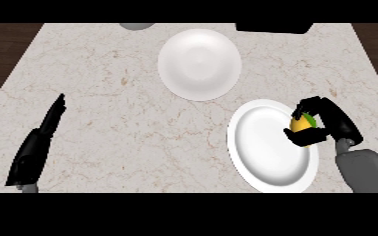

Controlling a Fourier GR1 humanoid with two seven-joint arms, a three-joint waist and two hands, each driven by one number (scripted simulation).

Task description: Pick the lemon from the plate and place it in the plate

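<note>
A yellow lemon [302, 123] with a green end is held over the right rim of the near white plate [267, 147]. My right hand [323, 125] is shut on it, fingers and thumb curled round it and hiding part of it. A second white plate [199, 63] lies farther back near the counter's middle with nothing on it. My left hand [38, 142] rests at the lower left edge, fingers straight and pointing away from me, far from both plates.
A grey round object [137, 26] shows at the counter's far edge on the left. A black object [273, 28] sits at the far edge on the right. Dark wood [15, 50] borders the marble counter [111, 95] on both sides.
</note>
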